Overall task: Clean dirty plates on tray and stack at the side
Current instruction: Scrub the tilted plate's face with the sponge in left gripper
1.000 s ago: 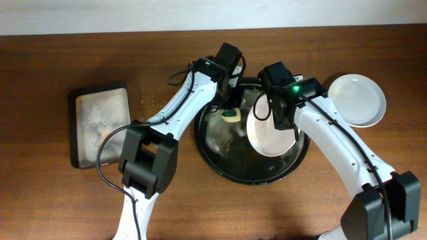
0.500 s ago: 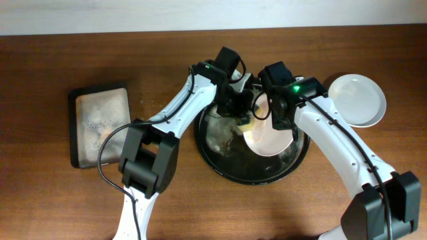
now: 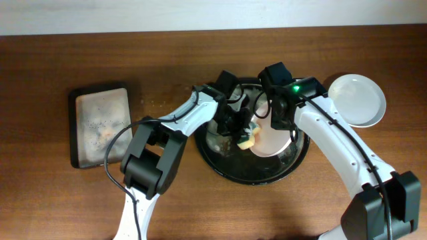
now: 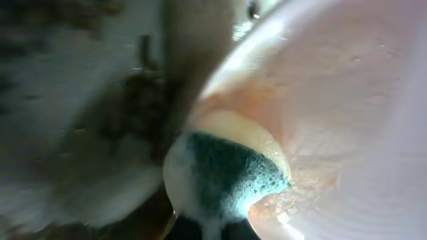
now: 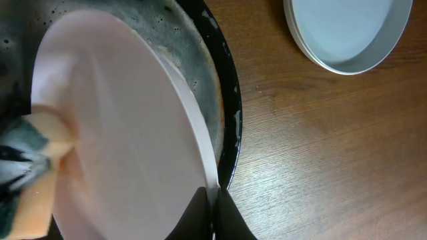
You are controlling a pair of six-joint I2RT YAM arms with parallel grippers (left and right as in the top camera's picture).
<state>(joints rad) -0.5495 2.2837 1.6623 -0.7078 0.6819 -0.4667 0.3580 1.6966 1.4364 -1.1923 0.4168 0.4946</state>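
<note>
My right gripper (image 3: pixel 280 121) is shut on the rim of a white plate (image 3: pixel 270 141) and holds it tilted over the round black tray (image 3: pixel 253 179). In the right wrist view the jaws (image 5: pixel 212 200) pinch the plate's edge (image 5: pixel 133 120) above the tray rim (image 5: pixel 230 127). My left gripper (image 3: pixel 237 128) is shut on a yellow and green sponge (image 3: pixel 247 139) pressed against the plate's face. The left wrist view shows the soapy sponge (image 4: pixel 227 173) on the plate (image 4: pixel 340 93) beside an orange smear (image 4: pixel 297 193). Clean white plates (image 3: pixel 358 100) sit stacked to the right of the tray.
A small rectangular dark tray with a grey lining (image 3: pixel 100 125) lies at the left. Small specks dot the wood (image 3: pixel 157 101) between it and the black tray. The stacked plates also show in the right wrist view (image 5: pixel 347 33), on bare wood.
My left gripper moved the sponge from the tray's back edge forward and right onto the plate's face. The plate stays in my right gripper, a little lower.
</note>
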